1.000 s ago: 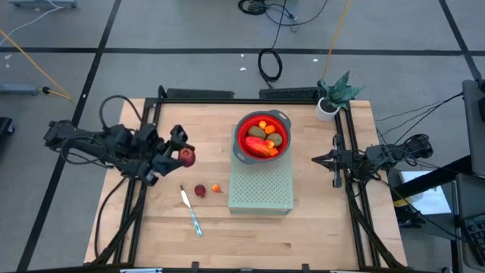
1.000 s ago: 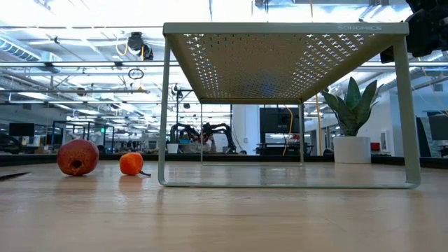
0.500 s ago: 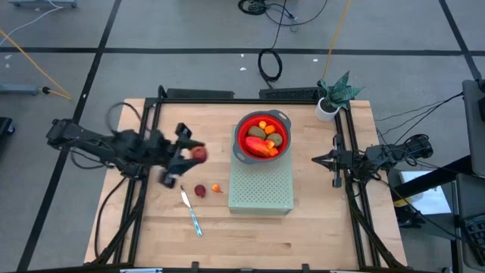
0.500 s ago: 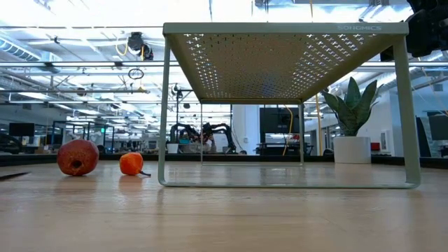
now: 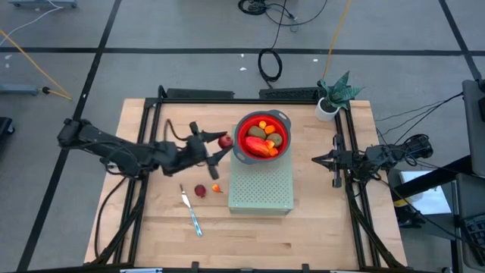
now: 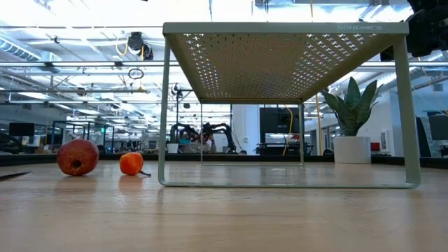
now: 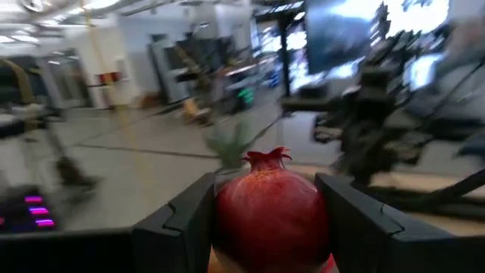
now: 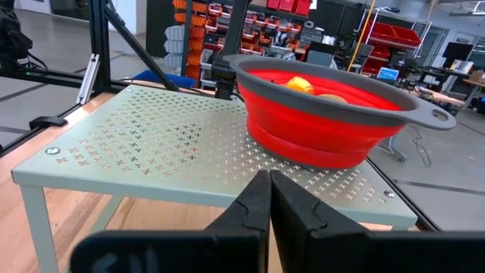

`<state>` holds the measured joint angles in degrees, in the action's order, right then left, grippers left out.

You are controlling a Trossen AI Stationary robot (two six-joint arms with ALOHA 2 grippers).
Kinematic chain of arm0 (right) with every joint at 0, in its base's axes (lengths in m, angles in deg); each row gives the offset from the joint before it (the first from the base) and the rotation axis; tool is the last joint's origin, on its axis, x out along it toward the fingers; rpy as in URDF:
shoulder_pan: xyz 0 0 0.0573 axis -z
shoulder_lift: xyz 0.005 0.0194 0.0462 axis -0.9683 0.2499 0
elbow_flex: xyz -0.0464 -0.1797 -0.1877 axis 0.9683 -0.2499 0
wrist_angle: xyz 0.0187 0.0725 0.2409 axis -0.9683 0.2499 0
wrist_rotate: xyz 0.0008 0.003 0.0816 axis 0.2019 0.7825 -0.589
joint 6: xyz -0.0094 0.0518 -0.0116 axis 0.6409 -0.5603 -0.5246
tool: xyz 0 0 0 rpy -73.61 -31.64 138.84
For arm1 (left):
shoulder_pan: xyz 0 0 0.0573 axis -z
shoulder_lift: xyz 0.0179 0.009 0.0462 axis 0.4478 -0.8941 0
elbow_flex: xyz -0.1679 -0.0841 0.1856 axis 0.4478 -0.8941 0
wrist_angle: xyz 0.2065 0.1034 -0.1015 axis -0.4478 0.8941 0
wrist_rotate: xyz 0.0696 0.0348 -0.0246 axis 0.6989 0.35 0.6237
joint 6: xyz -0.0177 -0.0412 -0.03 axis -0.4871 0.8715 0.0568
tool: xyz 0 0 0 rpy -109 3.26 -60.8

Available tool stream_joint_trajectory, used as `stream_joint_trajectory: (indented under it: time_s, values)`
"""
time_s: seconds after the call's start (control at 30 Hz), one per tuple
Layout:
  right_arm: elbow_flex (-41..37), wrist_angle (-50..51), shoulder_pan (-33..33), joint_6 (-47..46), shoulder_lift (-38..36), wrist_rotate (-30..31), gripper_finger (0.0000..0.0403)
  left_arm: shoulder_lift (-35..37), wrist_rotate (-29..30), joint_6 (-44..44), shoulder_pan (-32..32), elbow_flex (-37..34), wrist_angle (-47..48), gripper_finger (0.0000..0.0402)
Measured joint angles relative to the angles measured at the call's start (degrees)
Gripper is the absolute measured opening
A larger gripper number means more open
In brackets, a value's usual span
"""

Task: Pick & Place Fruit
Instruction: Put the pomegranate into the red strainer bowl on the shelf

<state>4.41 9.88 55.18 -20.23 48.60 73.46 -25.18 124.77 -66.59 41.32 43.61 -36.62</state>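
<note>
My left gripper [image 5: 221, 145] is shut on a dark red ball of fruit [image 5: 225, 141] and holds it above the table, just left of the red bowl [image 5: 282, 120]. The grey-rimmed bowl stands on a pale green perforated stand [image 5: 261, 189] and holds an elongated red-orange fruit [image 5: 259, 145], brown-green ovals and small orange balls. A second dark red ball [image 5: 200, 190] and a tiny orange ball [image 5: 216, 188] lie on the wood to the left of the stand. My right gripper [image 5: 336, 161] waits shut at the table's right edge. My left gripper pinches the dark red ball by two opposite sides [image 7: 224, 220] between its two fingers [image 7: 182, 220]. The fingers reach level from the table's left. The ball is lifted clear of the table, with its small crown [image 7: 265, 158] sticking up between the fingers.
A thin knife with a light-blue handle [image 5: 191, 211] lies near the loose fruit. A potted plant [image 5: 331, 97] stands at the far right corner. Dark frame rails run along the table's left and right sides. Bare wood lies in front of the stand.
My left gripper has carried the dark red ball toward the table's right, from the left part of the table up to the bowl's left rim, rolling its wrist on the way. The ball stays between the fingers, clear of the table.
</note>
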Motion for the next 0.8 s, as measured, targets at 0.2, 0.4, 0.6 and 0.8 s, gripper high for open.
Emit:
stream_joint_trajectory:
  time_s: [0.2,0.4,0.6,0.8]
  values:
    - [0.00,0.00,0.01,0.00,0.00,0.00,0.0000,-6.82,6.80,-7.85,0.00,8.70,6.63,0.0200]
    - [0.00,-0.01,-0.01,0.00,0.01,0.00,0.0000,-13.40,11.25,-14.07,-0.28,17.85,13.10,0.0200]
    - [0.00,-0.02,0.00,0.00,0.00,-0.01,0.0000,-18.71,13.15,-15.42,-1.71,25.86,20.68,0.0200]
    - [0.00,-0.02,-0.01,-0.02,0.02,0.00,0.0000,-22.60,12.19,-14.56,-4.00,32.11,26.93,0.0200]
